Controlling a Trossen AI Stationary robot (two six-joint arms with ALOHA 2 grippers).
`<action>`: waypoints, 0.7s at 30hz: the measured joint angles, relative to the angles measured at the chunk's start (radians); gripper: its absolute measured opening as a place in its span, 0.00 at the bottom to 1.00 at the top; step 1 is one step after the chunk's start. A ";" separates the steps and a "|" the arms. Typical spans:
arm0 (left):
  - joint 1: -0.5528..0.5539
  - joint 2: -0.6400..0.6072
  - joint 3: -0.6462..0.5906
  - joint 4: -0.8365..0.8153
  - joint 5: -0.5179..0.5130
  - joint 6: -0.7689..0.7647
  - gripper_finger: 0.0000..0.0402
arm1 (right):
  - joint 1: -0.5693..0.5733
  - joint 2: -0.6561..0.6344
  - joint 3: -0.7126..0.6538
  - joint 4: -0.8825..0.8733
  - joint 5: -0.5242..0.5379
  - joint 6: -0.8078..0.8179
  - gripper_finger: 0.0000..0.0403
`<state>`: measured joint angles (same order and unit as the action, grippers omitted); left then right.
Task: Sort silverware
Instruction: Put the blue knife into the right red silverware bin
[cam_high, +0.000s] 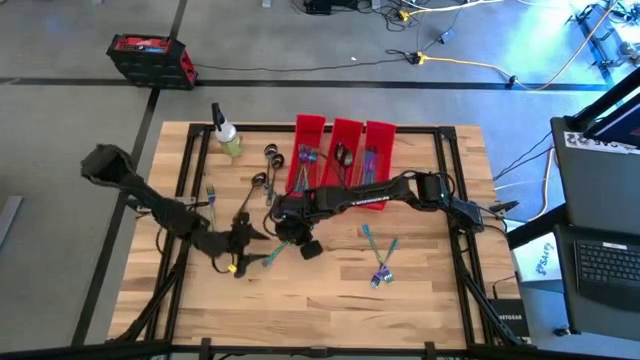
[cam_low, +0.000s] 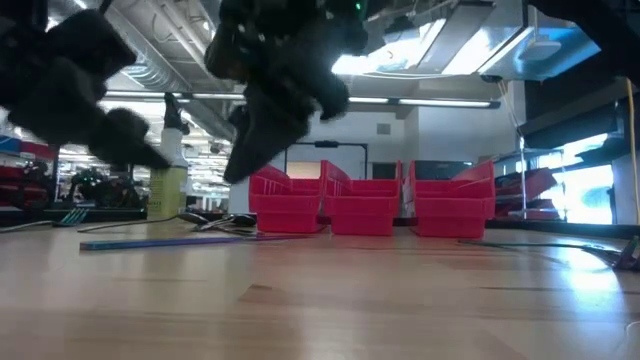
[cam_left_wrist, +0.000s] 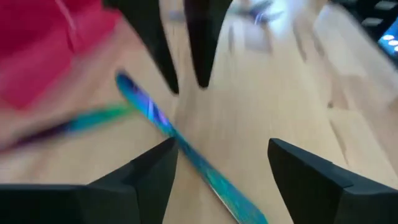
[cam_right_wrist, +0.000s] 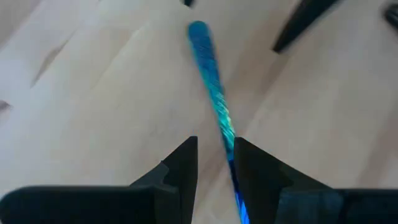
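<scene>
An iridescent blue-teal piece of silverware (cam_high: 276, 254) lies flat on the wooden table (cam_high: 330, 310) left of centre. It shows as a long thin strip (cam_low: 165, 242) in the low view. My left gripper (cam_left_wrist: 221, 149) is open above it, and the piece (cam_left_wrist: 186, 152) runs between its fingers. My right gripper (cam_right_wrist: 216, 140) hangs over the same piece (cam_right_wrist: 211, 81), pointing steeply down, with a narrow gap between its fingers and nothing in them. In the low view both grippers (cam_low: 150, 150) (cam_low: 240, 165) hang clear above the table.
Three long red bins (cam_high: 345, 150) (cam_low: 360, 205) with silverware in them stand at the far middle. A spray bottle (cam_high: 226, 135) stands at the far left. Dark spoons (cam_high: 270, 155) lie near it, and more iridescent pieces (cam_high: 380, 262) lie right of centre. A second teal piece (cam_left_wrist: 81, 121) lies close by.
</scene>
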<state>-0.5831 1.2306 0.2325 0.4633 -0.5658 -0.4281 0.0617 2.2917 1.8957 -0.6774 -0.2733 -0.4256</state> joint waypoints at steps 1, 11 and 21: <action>-0.024 0.038 0.014 0.001 -0.026 -0.043 0.59 | 0.007 0.000 -0.023 0.036 0.000 -0.025 0.22; -0.205 0.423 0.207 0.121 -0.397 -0.195 0.59 | 0.009 0.000 -0.147 0.321 -0.024 -0.105 0.22; -0.271 0.587 0.280 0.126 -0.785 -0.373 0.63 | -0.028 0.001 -0.164 0.351 -0.136 -0.044 0.22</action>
<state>-0.8545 1.8175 0.5125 0.5894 -1.3509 -0.8014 0.0340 2.2925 1.7313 -0.3264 -0.4089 -0.4698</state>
